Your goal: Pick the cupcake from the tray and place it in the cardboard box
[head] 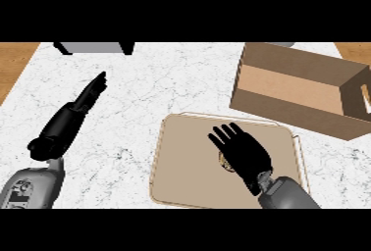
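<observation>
- Right hand (243, 152) hovers flat over the tray (181, 162), fingers straight and spread, holding nothing.
- The cupcake (225, 162) sits on the tray, mostly hidden beneath that palm.
- The box (290, 105) stands just beyond the tray.
- Left hand (92, 90) rests at the left, fingers straight.

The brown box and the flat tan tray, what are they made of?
The open brown box looks like cardboard: matte, flat folded walls with a hand slot cut in one side. The flat tan tray under the right hand looks like plain matte wood or plastic; I cannot tell which.
</observation>
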